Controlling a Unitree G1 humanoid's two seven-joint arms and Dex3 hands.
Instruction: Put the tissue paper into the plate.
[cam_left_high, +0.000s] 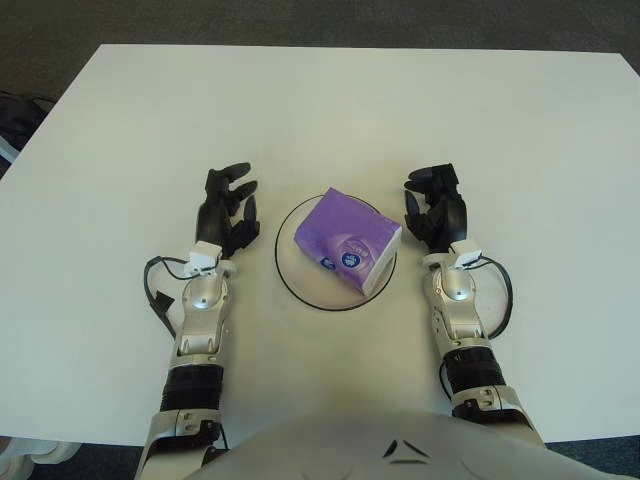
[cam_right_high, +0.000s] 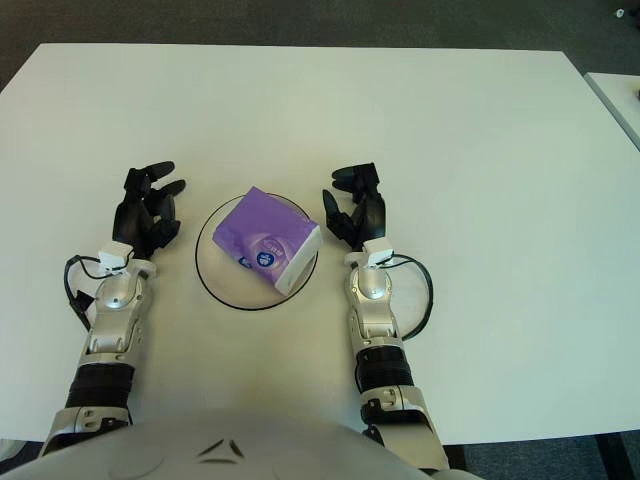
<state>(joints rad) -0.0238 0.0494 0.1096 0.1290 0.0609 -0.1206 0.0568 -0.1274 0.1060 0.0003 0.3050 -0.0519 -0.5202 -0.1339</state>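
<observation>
In the left eye view, the purple tissue paper pack lies at the centre of the frame inside the plate, a white dish with a dark rim, on the white table. One corner of the pack reaches out over the plate's right rim. The left hand shows just left of the plate, fingers loosely spread and holding nothing. The right hand shows just right of the plate, close to the pack's overhanging corner but apart from it, fingers relaxed and half curled, also empty.

In the right eye view, the same layout sits slightly left of centre: the pack tilted within the plate's rim, a hand on each side, neither touching pack or plate.

As a judgement, the task looks essentially done: the tissue paper is in the plate and both hands have let go. What may remain is only drawing the arms away.
</observation>
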